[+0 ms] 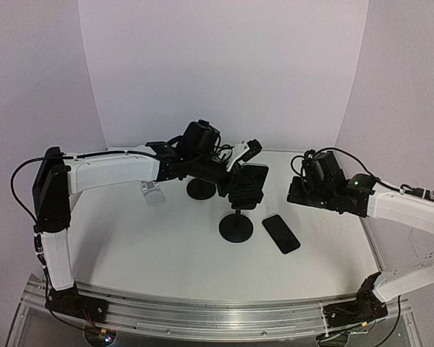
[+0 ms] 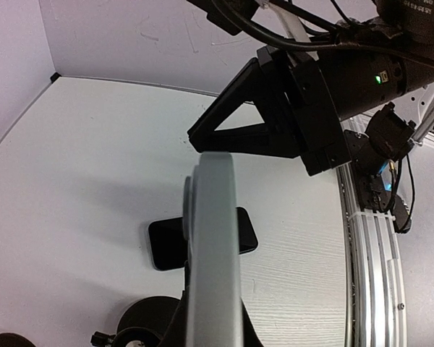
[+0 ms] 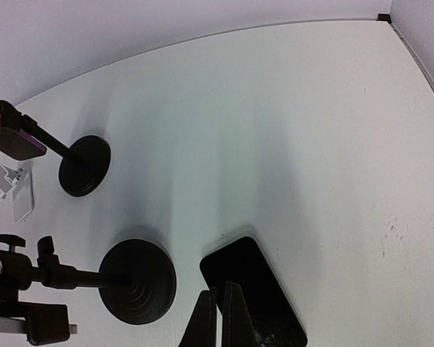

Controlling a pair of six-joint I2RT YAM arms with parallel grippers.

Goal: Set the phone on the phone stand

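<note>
Top external: phone [image 1: 281, 233] flat beside the phone stand [image 1: 236, 228], left gripper [image 1: 240, 189] clamped on its head, right gripper [image 3: 218, 295] closed, empty.

Phone [image 1: 281, 233] glossy black, plain. Near stand [image 1: 236, 228] and far stand [image 1: 201, 189] black; plate [image 2: 213, 246] grey. Table [image 2: 94, 159] white with faint wood grain. Left arm [image 1: 116, 170] and right arm [image 1: 405, 210] white with black joints. Holder [image 1: 153, 194] white. Rail [image 1: 202, 314] silver. Light [image 1: 355, 183] green. Walls [image 1: 224, 65] pale lilac-white.

no legible text, no labels, no numbers
</note>
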